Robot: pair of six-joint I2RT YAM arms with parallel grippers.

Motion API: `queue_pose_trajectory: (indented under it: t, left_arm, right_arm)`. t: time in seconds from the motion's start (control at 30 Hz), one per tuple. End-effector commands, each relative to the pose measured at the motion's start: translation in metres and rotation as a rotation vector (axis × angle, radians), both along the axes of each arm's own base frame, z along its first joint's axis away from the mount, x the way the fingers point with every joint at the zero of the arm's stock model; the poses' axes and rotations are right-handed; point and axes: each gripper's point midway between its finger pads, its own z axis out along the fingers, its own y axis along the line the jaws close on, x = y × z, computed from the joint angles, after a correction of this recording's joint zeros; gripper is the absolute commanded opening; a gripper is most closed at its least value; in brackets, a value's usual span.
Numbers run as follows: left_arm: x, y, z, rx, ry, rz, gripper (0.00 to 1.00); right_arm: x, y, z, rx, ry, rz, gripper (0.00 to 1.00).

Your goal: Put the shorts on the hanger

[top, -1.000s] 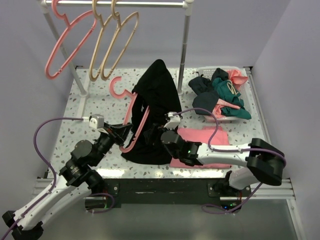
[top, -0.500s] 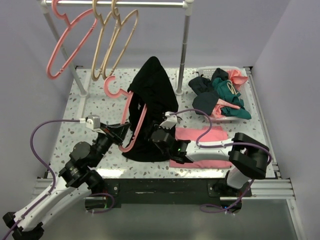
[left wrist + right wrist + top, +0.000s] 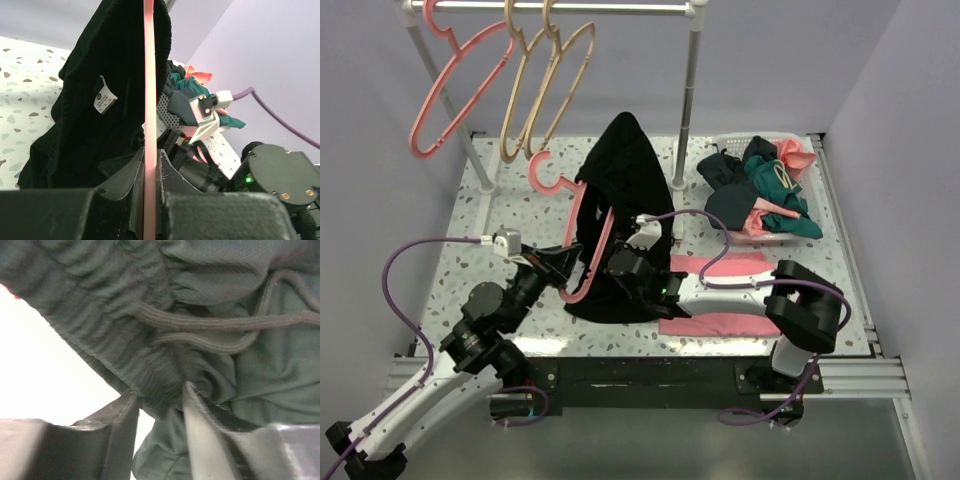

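1. Evidently the task is in mid-course. The large, limp black fabric shorts [image 3: 625,185] are held up on the hanger at the centre of the top view, above the speckled white worktop [image 3: 480,225]. They are bunched on the thin pink plastic triangular hanger [image 3: 592,245] rather than draped evenly over it.
2. The hanger is seen tilted, with its curved hook toward the upper left of centre and one pink arm crossing in front of the black cloth. Whether any fabric has been passed through the triangle cannot be told.
3. What is left, it is judged, is for the shorts to be spread across the hanger so that they hang from it, and for both to be released.
4. The left hand [image 3: 563,268] is pressed together on the lower part of the hanger. In the left wrist view the pink bar [image 3: 148,75] runs straight up from between the fingers [image 3: 131,185], with the shorts [image 3: 100,65] just behind it.
5. The right hand [image 3: 623,268], at lower centre of the top view, is pushed into the lower edge of the shorts. In the right wrist view it [image 3: 159,401] is partly closed on a bunched fold of the ribbed waistband, with the thin drawstring [image 3: 225,322] lying above. How firm that pinch is cannot be told.
6. The flat pink cloth [image 3: 720,322] at lower right is not touched by either hand.
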Motion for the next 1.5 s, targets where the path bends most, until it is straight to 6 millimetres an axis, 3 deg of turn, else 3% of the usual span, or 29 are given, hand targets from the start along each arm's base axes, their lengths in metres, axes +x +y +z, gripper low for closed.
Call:
queue_pose_trajectory:
  t: [0.0,0.1,0.17,0.2,0.33,0.47,0.6,0.73,0.93,0.97,1.03,1.07,1.2,1.27,1.3,1.33,1.37,1.43,1.47]
  left_arm:
    - [-0.003,0.015,0.060,-0.173,-0.145,0.050,0.00]
    - [0.004,0.023,0.064,-0.216,-0.142,0.108,0.00]
    - [0.010,0.026,0.067,-0.244,-0.146,0.145,0.00]
    - [0.014,0.030,0.068,-0.255,-0.146,0.176,0.00]
    - [0.026,0.032,0.079,-0.310,-0.174,0.227,0.00]
    - [0.041,0.020,0.075,-0.311,-0.175,0.240,0.00]
    - [0.052,0.016,0.071,-0.297,-0.185,0.269,0.00]
    - [0.060,0.014,0.060,-0.240,-0.186,0.298,0.00]
    - [0.068,0.003,0.037,-0.109,-0.176,0.286,0.00]
    - [0.069,-0.001,0.032,-0.091,-0.169,0.271,0.00]
    - [0.067,-0.012,0.025,-0.054,-0.150,0.218,0.00]
    - [0.067,-0.016,0.020,-0.033,-0.141,0.200,0.00]
    - [0.056,-0.034,0.009,0.042,-0.083,0.109,0.00]
    - [0.047,-0.035,-0.001,0.050,-0.026,0.075,0.00]
    - [0.041,-0.038,-0.009,0.051,-0.002,0.046,0.00]
    - [0.037,-0.039,-0.023,0.075,0.045,0.028,0.00]
    - [0.032,-0.040,-0.028,0.050,0.081,0.007,0.00]
    - [0.021,-0.047,-0.060,0.077,0.155,-0.057,0.00]
    - [0.017,-0.050,-0.071,0.056,0.196,-0.078,0.00]
  right_arm:
    - [0.008,-0.003,0.000,-0.030,-0.009,-0.056,0.16]
    - [0.002,-0.006,-0.001,-0.056,0.013,-0.039,0.00]
    - [-0.007,-0.011,-0.005,-0.082,0.030,-0.016,0.00]
    - [-0.012,-0.012,0.006,-0.062,0.025,-0.006,0.00]
    - [-0.041,-0.012,0.013,-0.103,0.037,0.082,0.00]
    - [-0.073,0.002,0.027,-0.108,0.041,0.180,0.00]
    - [-0.091,0.000,0.034,-0.121,0.068,0.240,0.00]
    - [-0.101,-0.007,0.051,-0.112,0.067,0.279,0.00]
    - [-0.107,-0.007,0.092,-0.084,0.025,0.348,0.00]
    - [-0.107,-0.004,0.106,-0.071,0.014,0.356,0.00]
    - [-0.105,-0.007,0.113,-0.126,-0.005,0.367,0.00]
    - [-0.103,-0.005,0.132,-0.111,-0.028,0.367,0.00]
    - [-0.093,-0.009,0.156,-0.140,-0.057,0.376,0.00]
    - [-0.075,-0.020,0.150,-0.164,-0.035,0.345,0.00]
    - [-0.075,-0.018,0.142,-0.158,-0.001,0.385,0.00]
    - [-0.069,-0.019,0.137,-0.142,0.023,0.389,0.00]
    - [-0.057,-0.026,0.118,-0.155,0.061,0.377,0.00]
    - [-0.055,-0.024,0.100,-0.164,0.092,0.407,0.00]
    - [-0.054,-0.024,0.078,-0.201,0.124,0.408,0.00]
